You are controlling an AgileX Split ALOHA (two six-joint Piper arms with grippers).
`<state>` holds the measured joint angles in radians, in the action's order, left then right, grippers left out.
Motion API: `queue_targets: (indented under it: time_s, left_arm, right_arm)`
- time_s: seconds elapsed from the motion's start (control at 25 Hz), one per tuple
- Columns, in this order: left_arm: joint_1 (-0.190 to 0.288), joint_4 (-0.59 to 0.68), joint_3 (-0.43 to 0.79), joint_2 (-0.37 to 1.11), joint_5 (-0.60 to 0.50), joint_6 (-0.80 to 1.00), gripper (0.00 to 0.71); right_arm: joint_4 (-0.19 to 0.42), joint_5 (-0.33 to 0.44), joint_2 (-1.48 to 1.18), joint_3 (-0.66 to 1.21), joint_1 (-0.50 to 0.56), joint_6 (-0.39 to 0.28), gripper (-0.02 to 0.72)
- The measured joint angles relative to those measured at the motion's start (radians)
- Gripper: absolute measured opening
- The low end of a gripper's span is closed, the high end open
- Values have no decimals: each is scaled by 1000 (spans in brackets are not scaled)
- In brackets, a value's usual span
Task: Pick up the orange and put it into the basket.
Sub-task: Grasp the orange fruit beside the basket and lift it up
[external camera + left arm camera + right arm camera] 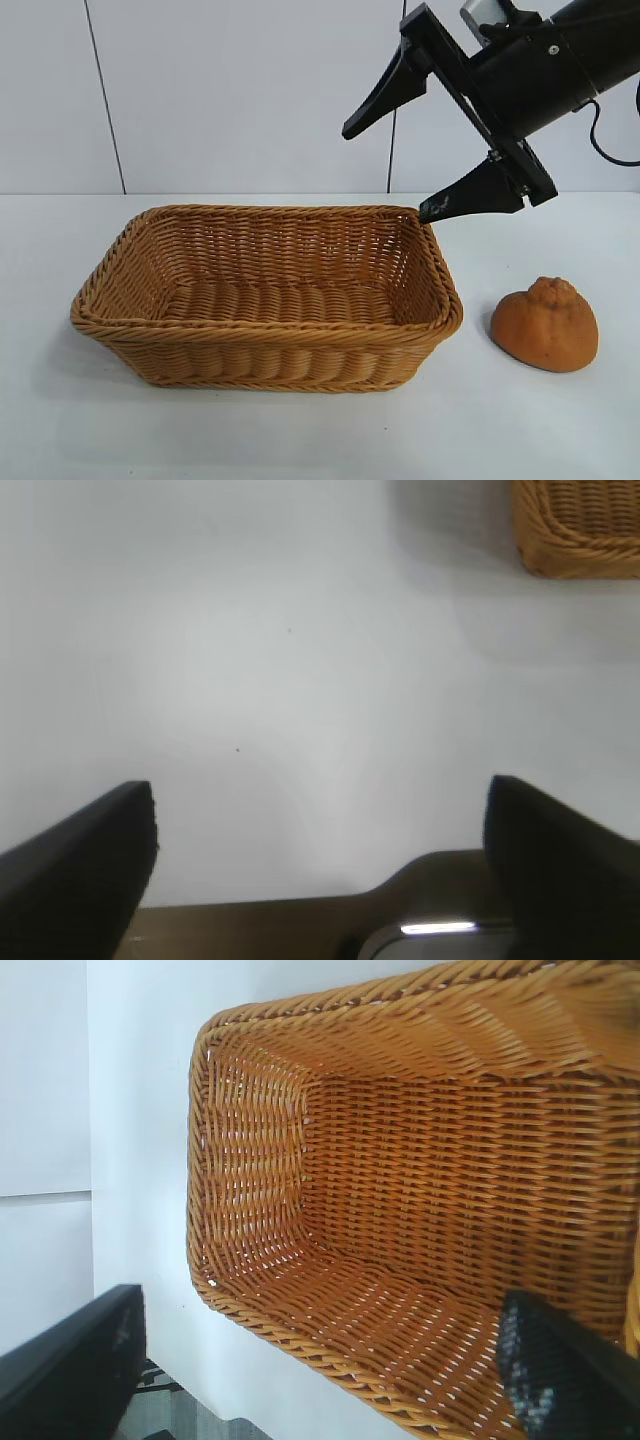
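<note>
We see a white tabletop [300, 440] with a large rectangular woven basket [268, 300] standing on it, tan-brown, with flared sides and a braided rim. The orange [545, 325] sits on the tabletop just beside the basket's right end, outside it, a dull orange-brown dome with a bumpy knob on top. We see the right claw [394, 167] hanging in the air above the basket's far right corner, tilted, its two black fingers spread wide apart and holding nothing; the lower fingertip is close to the basket rim, though we cannot tell whether it touches. From the right wrist view we look down into the basket [420, 1210], with only woven wicker inside it. In the left wrist view the left claw [320, 820] has its fingers wide apart over bare tabletop [280, 660], with a corner of the basket [575, 530] showing farther off.
</note>
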<state>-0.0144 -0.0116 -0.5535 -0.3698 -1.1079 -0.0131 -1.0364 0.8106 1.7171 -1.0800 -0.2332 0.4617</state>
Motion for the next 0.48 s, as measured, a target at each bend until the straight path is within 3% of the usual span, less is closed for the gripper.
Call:
queue_targets:
  time_s: [0.2, 0.28, 0.36, 0.48]
  left_arm:
    - [0, -26, 50, 154, 32, 0, 633]
    - [0, -28, 50, 189, 38, 0, 633]
    - [0, -28, 51, 219, 40, 0, 633]
    - [0, -28, 51, 291, 42, 0, 633]
  right_arm:
    - [55, 36, 0, -40, 0, -2, 652]
    - [102, 52, 0, -67, 0, -23, 652]
    - [178, 69, 0, -99, 0, -73, 652]
    - [368, 93, 0, -157, 0, -192, 652]
